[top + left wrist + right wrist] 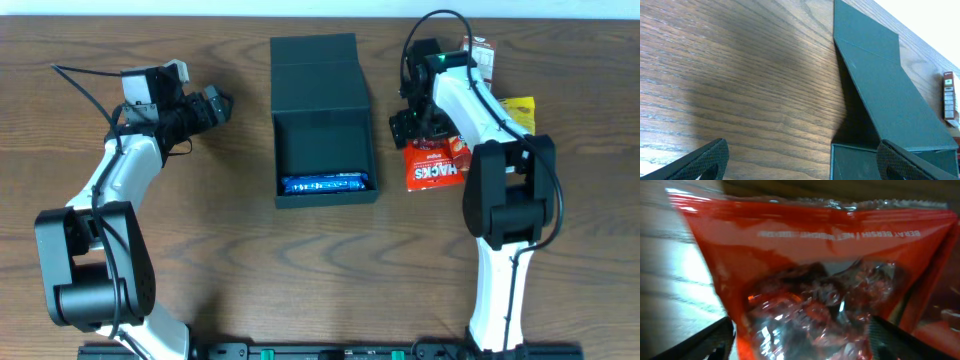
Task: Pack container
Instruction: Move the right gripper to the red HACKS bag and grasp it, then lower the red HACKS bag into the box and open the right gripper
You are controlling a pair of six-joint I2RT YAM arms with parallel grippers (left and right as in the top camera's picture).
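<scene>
Open table (245, 140) between left end effector (222, 103) and container (327, 197), red packet (435, 172) flanking its right

- Left gripper (805, 162) spread wide, dark fingertips (710, 159) at both lower corners.
- Between them, wood-grain table (740, 75).
- At right, dark teal container (855, 161), flap lid (885, 95) open.
- Beyond, small striped packet (949, 95).

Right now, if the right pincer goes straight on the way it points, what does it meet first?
The red bag. It fills the wrist view just ahead of the open right pincer, so contact looks almost immediate, though depth is hard to judge.
</scene>
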